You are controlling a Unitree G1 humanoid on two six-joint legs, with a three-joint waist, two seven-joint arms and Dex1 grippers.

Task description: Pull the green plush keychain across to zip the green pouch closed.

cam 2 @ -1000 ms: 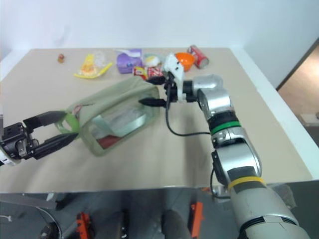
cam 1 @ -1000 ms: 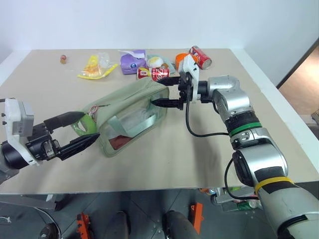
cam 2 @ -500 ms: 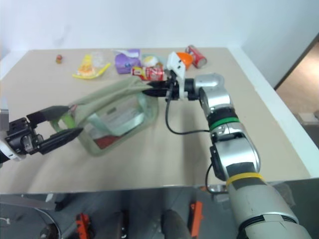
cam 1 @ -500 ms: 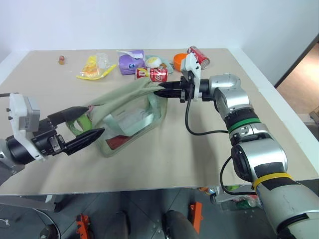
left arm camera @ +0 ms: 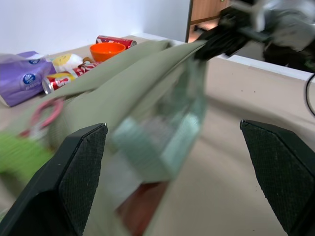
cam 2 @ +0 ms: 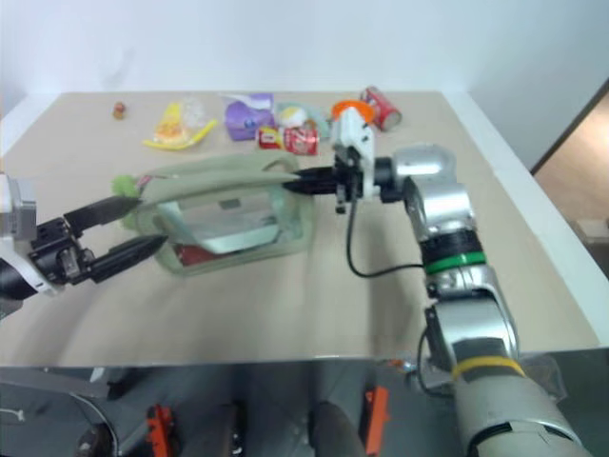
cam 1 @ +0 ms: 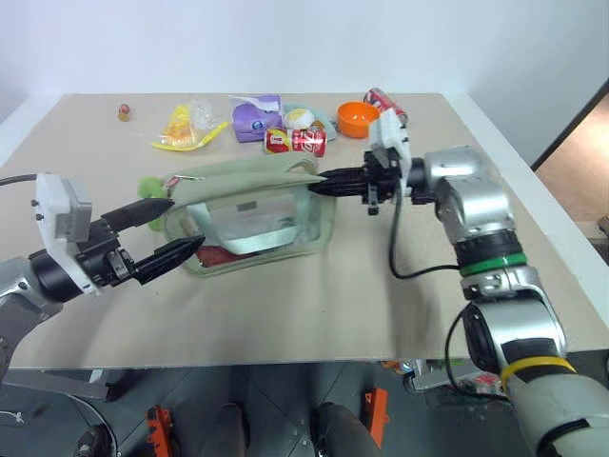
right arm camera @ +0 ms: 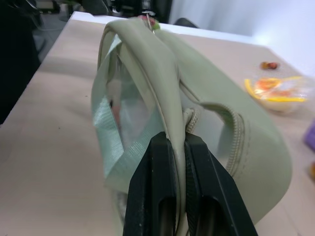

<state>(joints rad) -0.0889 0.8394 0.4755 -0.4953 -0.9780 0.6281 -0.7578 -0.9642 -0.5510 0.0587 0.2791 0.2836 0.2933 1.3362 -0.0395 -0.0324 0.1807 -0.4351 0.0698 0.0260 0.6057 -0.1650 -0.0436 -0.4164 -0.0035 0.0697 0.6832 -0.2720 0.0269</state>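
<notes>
- Right hand (right arm camera: 176, 147) pinches the top edge of the green pouch (cam 1: 252, 217) at its end.
- Left hand (cam 1: 171, 229), fingers spread, holds nothing beside the pouch's other end.
- Pouch: boxy, sage-green, clear window, mid-tabletop (cam 1: 381, 305).
- Green plush keychain (cam 1: 150, 188): fuzzy, lime, at that end.

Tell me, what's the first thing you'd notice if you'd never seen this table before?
The big green pouch in the middle of the table, stretched sideways with the right claw pinching its end shut. At the pouch's other end a fuzzy lime-green plush keychain sticks out, right by the wide-open left claw. Behind it sits a bright jumble along the far edge: an orange bowl, red cans and a purple packet.
</notes>
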